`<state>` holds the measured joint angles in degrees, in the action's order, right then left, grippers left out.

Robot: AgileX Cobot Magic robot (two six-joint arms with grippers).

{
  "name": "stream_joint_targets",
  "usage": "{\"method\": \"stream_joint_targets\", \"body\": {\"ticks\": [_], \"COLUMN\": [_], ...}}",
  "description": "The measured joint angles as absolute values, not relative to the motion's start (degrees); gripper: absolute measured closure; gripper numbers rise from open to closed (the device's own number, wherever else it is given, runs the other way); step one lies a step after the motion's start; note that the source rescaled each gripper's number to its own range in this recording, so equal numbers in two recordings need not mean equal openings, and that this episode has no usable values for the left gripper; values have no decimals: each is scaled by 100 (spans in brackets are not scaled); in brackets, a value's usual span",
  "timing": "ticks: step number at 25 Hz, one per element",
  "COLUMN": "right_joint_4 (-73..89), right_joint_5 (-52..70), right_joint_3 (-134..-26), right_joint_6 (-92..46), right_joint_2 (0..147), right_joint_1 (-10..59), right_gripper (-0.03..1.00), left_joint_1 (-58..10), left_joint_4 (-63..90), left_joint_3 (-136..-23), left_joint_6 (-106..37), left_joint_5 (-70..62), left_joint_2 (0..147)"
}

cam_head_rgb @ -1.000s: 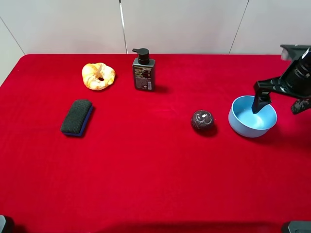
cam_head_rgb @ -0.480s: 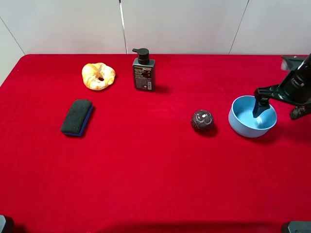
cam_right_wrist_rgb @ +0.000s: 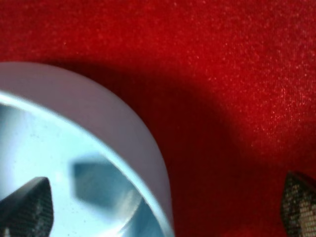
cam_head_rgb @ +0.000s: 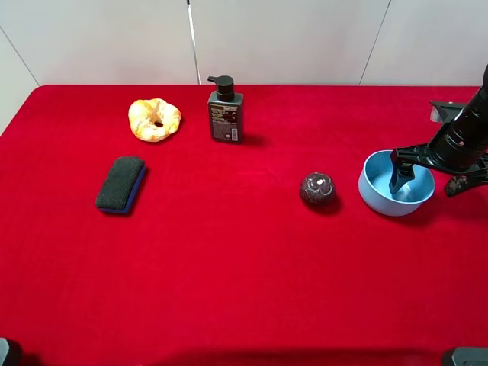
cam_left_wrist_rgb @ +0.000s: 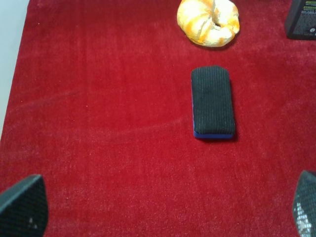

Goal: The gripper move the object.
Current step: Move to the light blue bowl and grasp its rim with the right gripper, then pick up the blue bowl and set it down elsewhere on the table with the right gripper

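Bowl (cam_head_rgb: 375, 195) rests on the worktop (cam_head_rgb: 244, 267); the right hand (cam_head_rgb: 428, 181) straddles its rim wide open, one finger inside, one outside, ready to pinch the wall.

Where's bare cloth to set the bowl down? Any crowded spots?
Biggest bare stretch: the near half of the table, in front of the sponge and ball. Also bare between sponge and ball. Crowded at the right: the right gripper straddles the bowl rim, ball close beside it.

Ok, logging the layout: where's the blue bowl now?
In the exterior high view, the blue bowl sits far right, just right of the maroon ball, the right claw straddling its rim.
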<state>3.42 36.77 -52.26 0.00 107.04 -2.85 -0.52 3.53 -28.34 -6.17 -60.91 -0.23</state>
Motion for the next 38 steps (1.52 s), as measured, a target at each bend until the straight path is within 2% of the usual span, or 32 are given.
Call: {"method": "stream_joint_targets", "body": {"ticks": [3, 4, 9, 17, 21, 22, 38], "right_joint_4": [356, 369, 374, 376, 376, 399, 399], "right_joint_5": [3667, 3667, 3649, 3613, 3517, 3495, 3670], "right_joint_3": [-5226, -5226, -5226, -5226, -5226, -5226, -5226], "right_joint_6": [0, 0, 0, -30, -30, -30, -30], "right_joint_2": [10704, 10704, 10704, 10704, 10704, 10704, 10625], "right_joint_1": [-285, -285, -285, -285, -285, -285, -285], "right_gripper": [-3, 0, 29, 67, 95, 97, 97], "left_joint_1": [-52, -52, -52, -52, -52, -52, -52], "left_joint_4": [353, 353, 353, 353, 353, 353, 353], "left_joint_3": [-2834, -2834, -2834, -2834, -2834, -2834, -2834], "left_joint_6": [-617, -617, -617, -617, -617, -617, -617], "left_joint_5": [-6091, -6091, -6091, -6091, -6091, -6091, -6091], "left_joint_2": [-23, -23, -23, -23, -23, -23, -23]}}
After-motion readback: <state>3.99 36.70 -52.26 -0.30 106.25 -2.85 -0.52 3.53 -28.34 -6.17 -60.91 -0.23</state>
